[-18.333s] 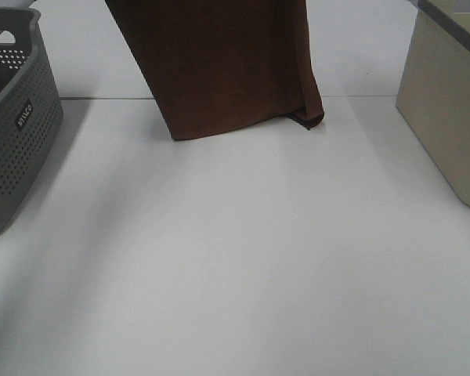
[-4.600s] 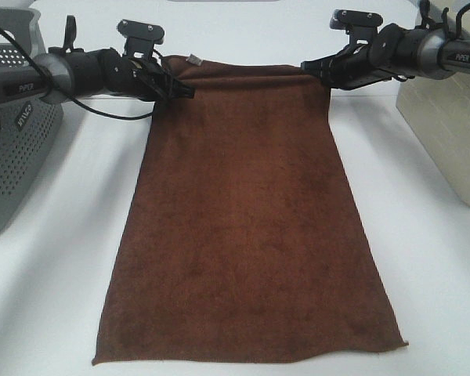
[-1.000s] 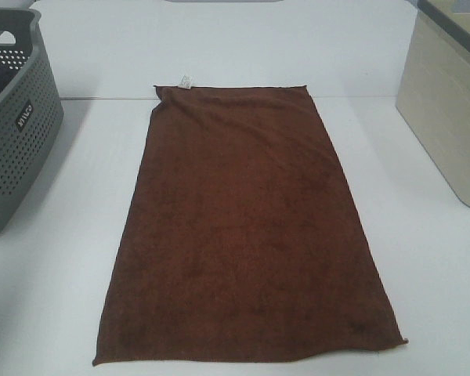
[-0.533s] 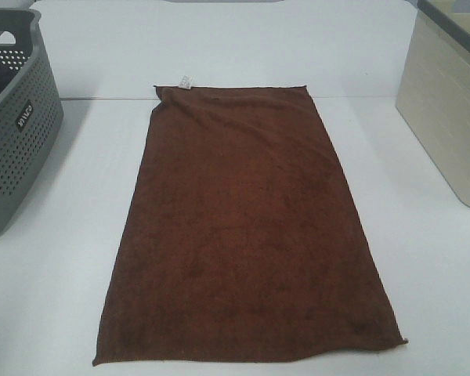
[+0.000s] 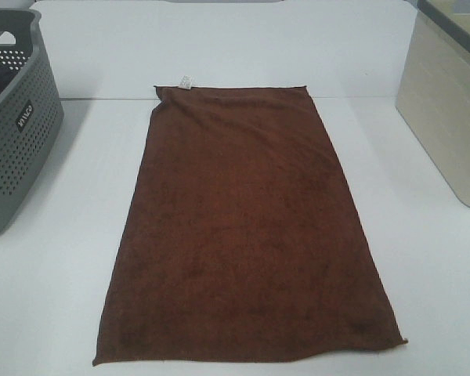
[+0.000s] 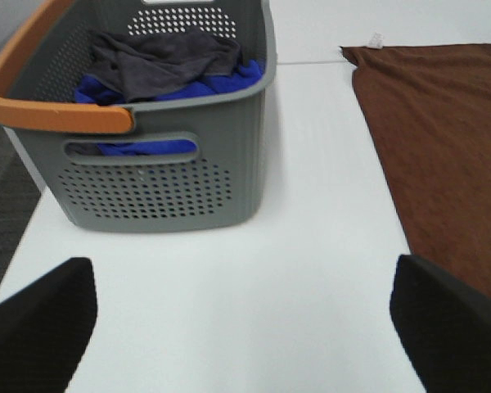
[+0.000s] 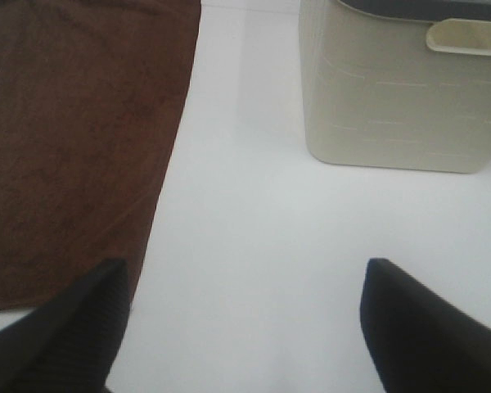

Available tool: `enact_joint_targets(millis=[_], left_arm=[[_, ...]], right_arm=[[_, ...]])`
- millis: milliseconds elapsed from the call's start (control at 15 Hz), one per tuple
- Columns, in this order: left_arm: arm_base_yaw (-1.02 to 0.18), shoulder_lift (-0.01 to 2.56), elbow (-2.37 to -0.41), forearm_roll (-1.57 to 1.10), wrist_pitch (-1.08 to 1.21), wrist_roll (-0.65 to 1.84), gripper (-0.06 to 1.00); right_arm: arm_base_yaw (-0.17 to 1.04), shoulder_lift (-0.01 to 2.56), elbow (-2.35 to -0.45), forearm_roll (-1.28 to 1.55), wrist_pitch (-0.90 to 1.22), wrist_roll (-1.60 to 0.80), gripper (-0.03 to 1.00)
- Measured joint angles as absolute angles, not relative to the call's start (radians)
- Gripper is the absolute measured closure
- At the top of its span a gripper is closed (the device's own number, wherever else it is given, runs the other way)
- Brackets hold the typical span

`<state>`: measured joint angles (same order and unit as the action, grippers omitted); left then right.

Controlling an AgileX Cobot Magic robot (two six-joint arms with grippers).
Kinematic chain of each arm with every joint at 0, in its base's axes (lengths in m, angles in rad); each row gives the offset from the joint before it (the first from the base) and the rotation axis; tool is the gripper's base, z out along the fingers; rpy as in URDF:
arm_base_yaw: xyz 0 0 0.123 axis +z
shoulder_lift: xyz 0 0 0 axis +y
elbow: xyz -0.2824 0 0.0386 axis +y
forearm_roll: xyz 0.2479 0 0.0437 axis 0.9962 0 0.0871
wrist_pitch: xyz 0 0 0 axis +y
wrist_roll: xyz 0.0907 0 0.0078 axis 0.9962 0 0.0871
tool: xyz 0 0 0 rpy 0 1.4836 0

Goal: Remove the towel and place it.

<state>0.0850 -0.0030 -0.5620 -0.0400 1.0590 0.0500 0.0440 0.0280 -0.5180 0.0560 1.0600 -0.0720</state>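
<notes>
1. High view: the towel lies spread flat on the white desk, its long sides running from the far edge toward the camera.
2. A small white tag sits at its far left corner.
3. The near edge shows a slight ripple and a small point sticking out at the right corner.
4. A grey perforated basket stands at the left, apart from the towel; a cream bin stands at the right, also apart from it.
5. Neither arm shows in this view.
6. Left wrist view: the left gripper hangs over bare desk with its two dark fingers set wide apart and nothing between them.
7. The grey basket has an orange handle and holds a dark grey cloth on top of a blue cloth.
8. The towel lies flat beside the basket with a strip of bare desk between them; the tag shows at its far corner.
9. Right wrist view: the right gripper is over bare desk, its fingers well apart and holding nothing.
10. The towel lies flat to one side of the gripper, and the cream bin, with its grey rim, stands on the other side.
11. White desk separates the towel from the bin.
</notes>
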Motion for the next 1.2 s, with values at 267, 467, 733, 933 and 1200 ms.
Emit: enact_joint_targets(millis=[267, 467, 733, 933, 1200], left_arm=[[0.085, -0.005, -0.510, -0.148, 1.075, 0.084, 0.05], [0.085, -0.005, -0.495, -0.118, 1.055, 0.044, 0.06], [0.085, -0.005, -0.495, -0.119, 1.052, 0.034, 0.06], [0.085, -0.005, -0.495, -0.119, 1.052, 0.034, 0.06], [0.085, -0.005, -0.495, -0.120, 1.052, 0.034, 0.06]], right_arm=[[0.044, 0.007, -0.502, 0.048, 1.062, -0.075, 0.21], [0.044, 0.007, -0.502, 0.047, 1.062, -0.075, 0.21], [0.044, 0.007, -0.502, 0.047, 1.062, -0.075, 0.21], [0.044, 0.007, -0.502, 0.047, 1.062, -0.075, 0.21], [0.044, 0.007, -0.502, 0.047, 1.062, -0.075, 0.21]])
